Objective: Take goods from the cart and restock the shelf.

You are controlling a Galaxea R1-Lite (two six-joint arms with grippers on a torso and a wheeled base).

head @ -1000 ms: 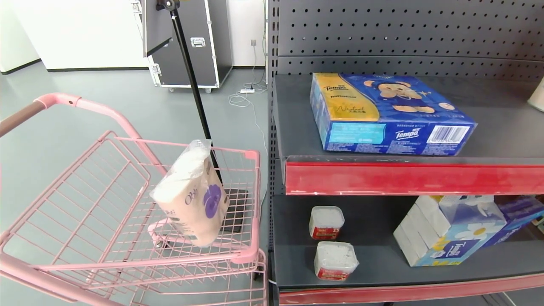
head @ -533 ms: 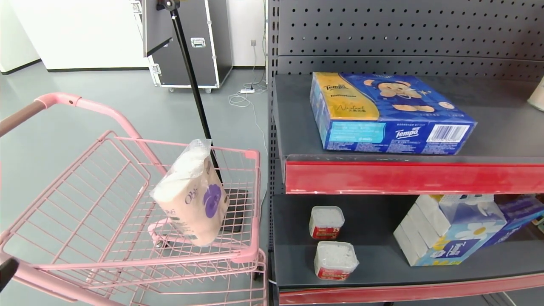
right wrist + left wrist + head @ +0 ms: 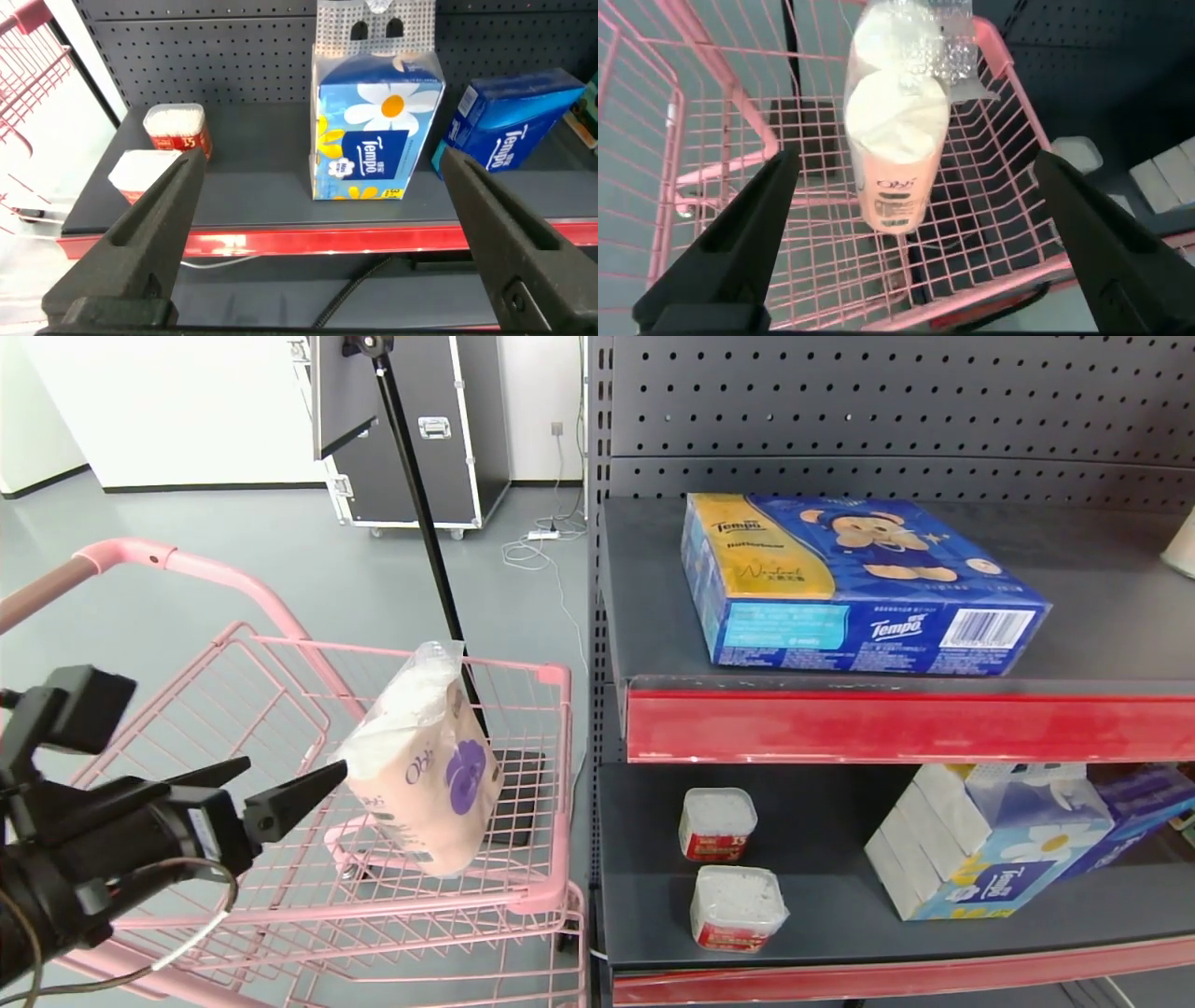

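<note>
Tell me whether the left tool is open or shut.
Open. The left tool has its fingers wide apart, holding nothing.

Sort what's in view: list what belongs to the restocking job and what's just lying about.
Job: pink cart; toilet roll pack inside it; shelf; left gripper, open, facing the pack.
Lying about: black flight case, stand pole, power strip; blue tissue box and tubs already shelved.

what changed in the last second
The left gripper came in from the lower left and rose toward the roll pack in the cart, fingers open, holding nothing. The pack, the cart and the tissue box on the shelf stayed put.
</note>
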